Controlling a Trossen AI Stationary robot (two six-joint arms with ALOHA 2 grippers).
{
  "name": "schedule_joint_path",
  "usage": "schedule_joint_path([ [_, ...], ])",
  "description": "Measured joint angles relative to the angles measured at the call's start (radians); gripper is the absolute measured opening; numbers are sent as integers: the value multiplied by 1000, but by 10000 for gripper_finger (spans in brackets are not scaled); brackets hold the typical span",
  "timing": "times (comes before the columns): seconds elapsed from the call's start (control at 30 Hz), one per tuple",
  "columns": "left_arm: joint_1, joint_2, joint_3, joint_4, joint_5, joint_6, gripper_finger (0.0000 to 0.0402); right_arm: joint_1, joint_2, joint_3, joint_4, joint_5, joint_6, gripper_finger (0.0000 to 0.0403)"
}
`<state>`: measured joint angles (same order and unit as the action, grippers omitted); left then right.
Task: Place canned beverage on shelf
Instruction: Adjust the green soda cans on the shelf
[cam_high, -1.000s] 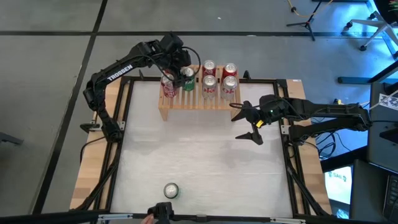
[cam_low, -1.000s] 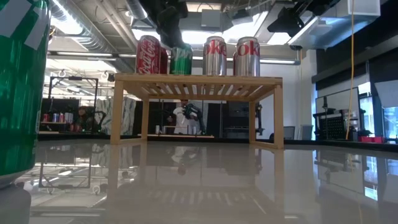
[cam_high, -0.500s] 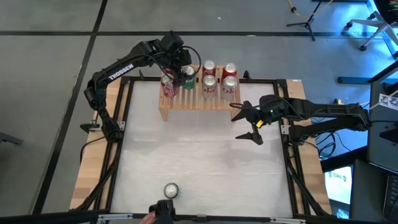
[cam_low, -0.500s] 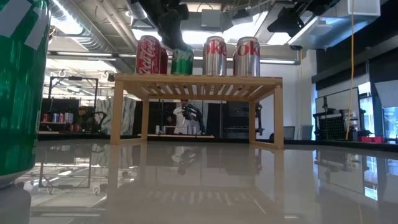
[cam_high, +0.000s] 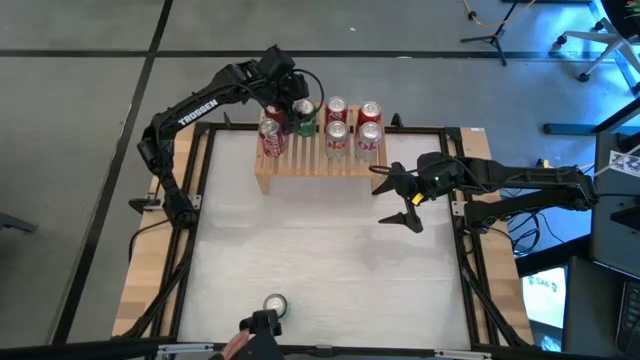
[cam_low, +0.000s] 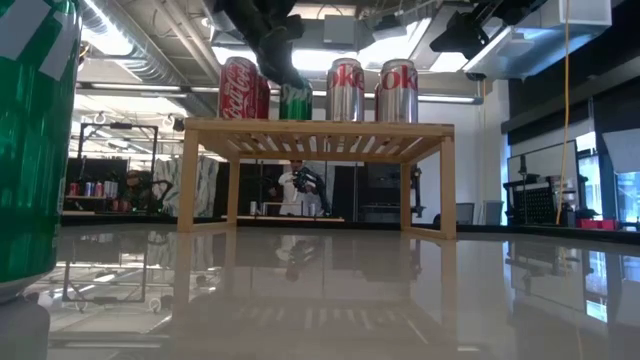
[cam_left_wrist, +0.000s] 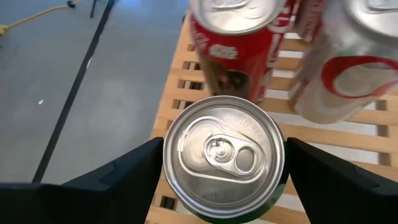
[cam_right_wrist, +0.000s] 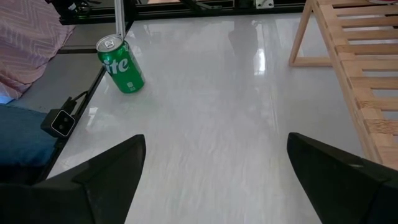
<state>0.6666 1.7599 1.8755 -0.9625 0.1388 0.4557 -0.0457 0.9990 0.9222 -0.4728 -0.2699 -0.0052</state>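
Glossy white tabletop (cam_high: 320, 250) framed by dark rails, mirror-bright in the low view, with a workshop of exposed ducts and ceiling lights behind it. At the table's far edge stands the shelf (cam_high: 318, 163), a low light-wood rack whose long axis runs left to right and whose thin parallel slats run front to back. A green can (cam_high: 303, 117) stands upright on the slats near the shelf's left end, its round silver lid with pull tab facing up. The left gripper (cam_high: 296, 113) straddles this can from above, one dark finger on each side; whether the fingers press it cannot be told. A red cola can (cam_high: 270, 138) stands just beside it, and two silver diet cola cans (cam_high: 352, 128) with two red cans behind them stand upright toward the right. The right gripper (cam_high: 404, 198) hovers over the table's right side, spread wide and empty. Another green can (cam_high: 275, 305) stands at the near edge.
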Motion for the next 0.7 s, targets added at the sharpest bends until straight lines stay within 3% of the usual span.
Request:
schedule_joint_path([
  [0.7,12,1,-1,22,10,0,316,0,0,0,0,0,0,386],
])
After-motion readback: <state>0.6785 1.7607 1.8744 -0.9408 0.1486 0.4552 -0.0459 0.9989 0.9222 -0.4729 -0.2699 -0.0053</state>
